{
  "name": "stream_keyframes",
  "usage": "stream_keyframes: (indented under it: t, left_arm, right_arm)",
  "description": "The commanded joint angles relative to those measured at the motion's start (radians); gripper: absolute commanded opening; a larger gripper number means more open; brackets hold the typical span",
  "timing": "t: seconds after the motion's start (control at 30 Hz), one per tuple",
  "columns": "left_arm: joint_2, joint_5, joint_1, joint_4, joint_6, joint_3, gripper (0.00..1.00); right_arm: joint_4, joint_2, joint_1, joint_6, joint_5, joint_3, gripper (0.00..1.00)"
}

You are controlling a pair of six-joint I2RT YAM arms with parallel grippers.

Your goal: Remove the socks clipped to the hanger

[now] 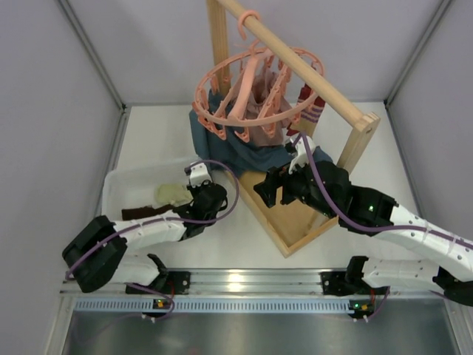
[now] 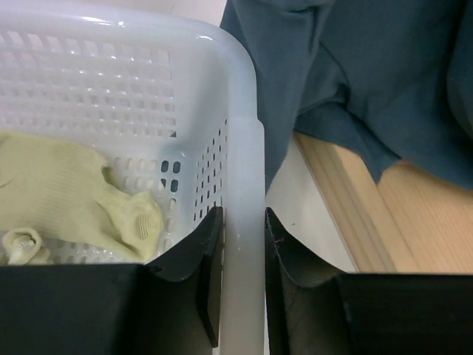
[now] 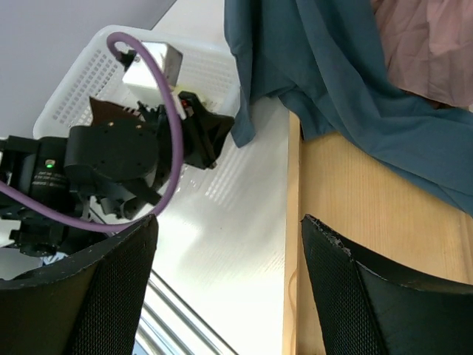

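The salmon-pink round hanger (image 1: 209, 118) hangs by its hook from the wooden rod. A dark red striped sock (image 1: 311, 106) is clipped at its right side. A pale cream sock (image 2: 74, 200) lies inside the white basket (image 2: 244, 133), with a dark brown sock (image 1: 144, 212) beside it. My left gripper (image 2: 244, 214) straddles the basket's right rim, one finger inside the wall and one outside, both pressed against it. My right gripper (image 3: 229, 220) hovers open over the rack's wooden base, holding nothing.
A large blue-grey cloth (image 1: 236, 144) drapes from the hanger onto the wooden rack base (image 1: 295, 222). A dusty-pink garment (image 3: 429, 44) hangs behind it. The rack's rod (image 1: 295, 63) runs diagonally overhead. Grey walls close in both sides.
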Motion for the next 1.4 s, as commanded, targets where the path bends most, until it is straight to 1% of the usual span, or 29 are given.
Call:
stream_keyframes:
  t: [0.0,0.1,0.13,0.27,0.4,0.47,0.5,0.57,0.6,0.67,0.7,0.73,0.77,0.8,0.83,0.9,0.93,1.03,1.17,1.23,1.27,1.37]
  left_arm:
    - [-0.137,0.081,0.003,-0.022,-0.107,-0.079,0.0]
    - [-0.247,0.095,0.003,-0.074,-0.137,-0.112,0.0]
    - [-0.269,0.092,0.003,-0.131,-0.147,-0.114,0.0]
    - [-0.352,0.008,0.003,-0.316,-0.262,-0.105,0.0]
    - [-0.418,-0.031,0.004,-0.334,-0.264,-0.109,0.0]
    - [-0.421,-0.043,0.003,-0.338,-0.261,-0.099,0.03]
    - [-0.417,-0.063,0.004,-0.338,-0.258,-0.086,0.09]
    - [-0.383,-0.058,0.024,-0.337,-0.239,-0.063,0.16]
    - [-0.368,-0.04,0.035,-0.338,-0.23,-0.036,0.28]
    - [-0.326,-0.02,0.068,-0.337,-0.204,-0.016,0.46]
    - [-0.315,-0.009,0.073,-0.335,-0.187,0.007,0.64]
    - [-0.308,-0.003,0.073,-0.335,-0.184,0.015,0.71]
    - [-0.302,0.007,0.073,-0.335,-0.183,0.021,0.83]
    - [-0.302,0.017,0.073,-0.335,-0.184,0.024,0.85]
    - [-0.3,0.05,0.073,-0.335,-0.189,0.039,0.96]
    - [-0.298,0.118,0.073,-0.335,-0.169,0.067,0.97]
    - [-0.303,0.186,0.073,-0.335,-0.157,0.082,0.97]
    - [-0.355,0.279,0.07,-0.335,-0.189,0.101,0.97]
    - [-0.452,0.29,0.049,-0.335,-0.213,0.089,0.93]
    - [-0.482,0.297,0.043,-0.332,-0.232,0.063,0.89]
    - [-0.51,0.316,0.043,-0.332,-0.241,0.05,0.88]
    - [-0.539,0.351,0.043,-0.318,-0.253,0.021,0.84]
  right_arm:
    - [0.009,-0.021,0.01,-0.002,-0.001,0.001,0.74]
    - [0.013,-0.018,0.01,0.0,-0.004,0.001,0.74]
    - [0.014,-0.017,0.009,0.003,-0.01,0.001,0.74]
    - [0.019,-0.015,0.01,0.007,-0.018,0.001,0.74]
    - [0.036,-0.014,0.01,0.013,-0.027,-0.009,0.74]
    - [0.036,-0.009,0.01,0.018,-0.029,-0.011,0.74]
    - [0.036,-0.006,0.01,0.019,-0.032,-0.012,0.74]
    - [0.039,-0.001,0.012,0.021,-0.039,-0.012,0.74]
    - [0.036,0.003,0.012,0.021,-0.046,-0.011,0.74]
    - [0.02,0.023,0.012,0.016,-0.069,0.004,0.74]
    - [-0.004,0.041,0.01,0.015,-0.091,0.03,0.75]
    - [-0.012,0.049,0.01,0.009,-0.11,0.044,0.75]
    - [-0.017,0.054,0.012,0.001,-0.128,0.056,0.76]
    - [-0.026,0.058,0.012,-0.016,-0.153,0.082,0.77]
    - [-0.041,0.063,0.012,-0.025,-0.161,0.095,0.82]
    - [-0.059,0.063,0.012,-0.045,-0.171,0.128,0.86]
    - [-0.066,0.055,0.012,-0.062,-0.171,0.136,0.88]
    - [-0.067,0.032,0.012,-0.095,-0.184,0.167,0.89]
    - [-0.028,0.006,0.012,-0.123,-0.228,0.202,0.88]
    - [-0.029,0.008,0.012,-0.137,-0.234,0.233,0.88]
    - [-0.043,0.011,0.013,-0.145,-0.227,0.274,0.88]
    - [-0.075,0.034,0.013,-0.157,-0.117,0.366,0.87]
